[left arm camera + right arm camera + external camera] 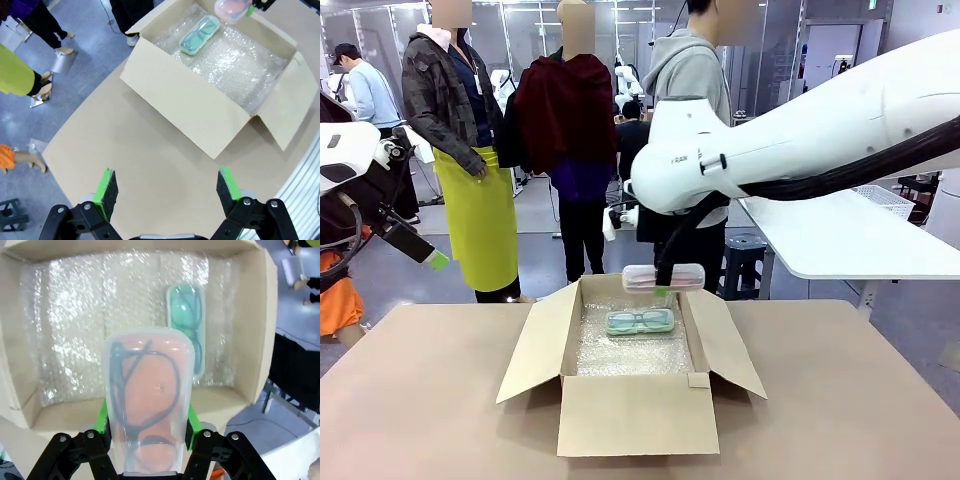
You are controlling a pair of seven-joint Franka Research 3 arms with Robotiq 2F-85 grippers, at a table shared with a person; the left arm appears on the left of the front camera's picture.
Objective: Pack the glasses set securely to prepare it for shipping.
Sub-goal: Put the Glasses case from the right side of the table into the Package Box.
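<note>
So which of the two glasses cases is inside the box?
The mint-green case lies on the bubble wrap; the pinkish case hangs above the box, clamped in the right gripper.

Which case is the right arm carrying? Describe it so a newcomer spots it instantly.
Find the open cardboard box on the table, lined with bubble wrap. Over its far edge, the right arm's fingers pinch a clear, rounded pinkish case with dark-framed glasses inside. Its neighbour, the mint-green case, lies flat on the wrap; the pinkish one is up in the air.
</note>
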